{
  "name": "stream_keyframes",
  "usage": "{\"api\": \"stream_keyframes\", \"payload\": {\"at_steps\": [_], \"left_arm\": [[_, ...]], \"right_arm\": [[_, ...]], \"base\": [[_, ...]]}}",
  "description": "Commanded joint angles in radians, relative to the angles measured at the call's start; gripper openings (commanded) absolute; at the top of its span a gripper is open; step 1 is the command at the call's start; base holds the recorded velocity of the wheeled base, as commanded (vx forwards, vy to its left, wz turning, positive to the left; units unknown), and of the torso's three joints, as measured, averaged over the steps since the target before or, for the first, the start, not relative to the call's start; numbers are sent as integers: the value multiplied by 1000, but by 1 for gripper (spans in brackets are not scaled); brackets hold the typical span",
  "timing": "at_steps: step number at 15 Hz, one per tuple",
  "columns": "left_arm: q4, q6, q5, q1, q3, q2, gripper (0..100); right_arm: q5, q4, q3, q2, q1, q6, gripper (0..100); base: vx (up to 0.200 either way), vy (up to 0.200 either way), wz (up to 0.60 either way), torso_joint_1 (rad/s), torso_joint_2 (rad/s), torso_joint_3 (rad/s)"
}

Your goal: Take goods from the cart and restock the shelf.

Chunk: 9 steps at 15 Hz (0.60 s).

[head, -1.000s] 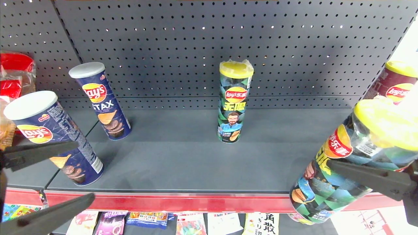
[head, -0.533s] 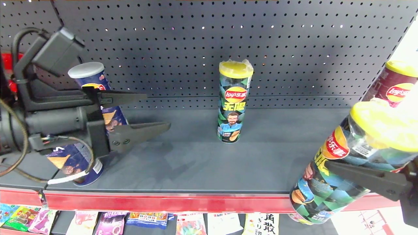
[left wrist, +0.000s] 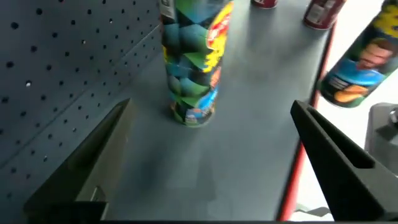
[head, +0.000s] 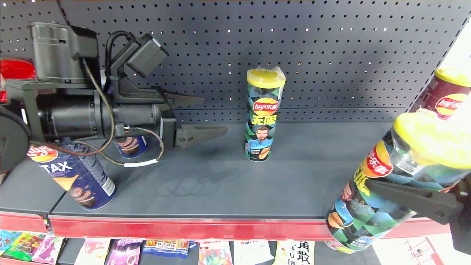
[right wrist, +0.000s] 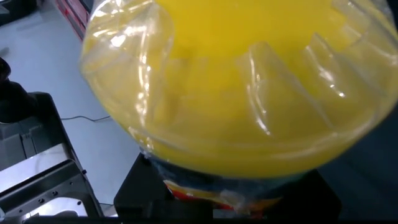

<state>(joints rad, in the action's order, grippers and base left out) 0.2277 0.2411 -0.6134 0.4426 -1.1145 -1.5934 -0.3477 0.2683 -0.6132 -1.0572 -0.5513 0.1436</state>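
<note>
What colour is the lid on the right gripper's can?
The lid of the can is yellow; best in the right wrist view.

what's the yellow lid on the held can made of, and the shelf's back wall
Yellow lid of the chip can: likely plastic, glossy, under crinkled clear film that catches light. Back wall: probably painted sheet metal, matte dark grey, punched with regular holes.
</note>
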Motion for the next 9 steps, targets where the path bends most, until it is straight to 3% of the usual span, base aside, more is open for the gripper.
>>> {"api": "stream_keyframes", "payload": {"at_steps": [1, 9], "left_arm": [[-1, 3, -2, -1, -64, -89, 100], [-7, 1, -66, 16, -266, -246, 100]], "right_arm": [[1, 0, 0, -1, 1, 1, 0], [6, 0, 0, -6, 2, 1, 0]], "base": [[0, 0, 0, 0, 0, 0], [0, 0, 0, 0, 0, 0]]}}
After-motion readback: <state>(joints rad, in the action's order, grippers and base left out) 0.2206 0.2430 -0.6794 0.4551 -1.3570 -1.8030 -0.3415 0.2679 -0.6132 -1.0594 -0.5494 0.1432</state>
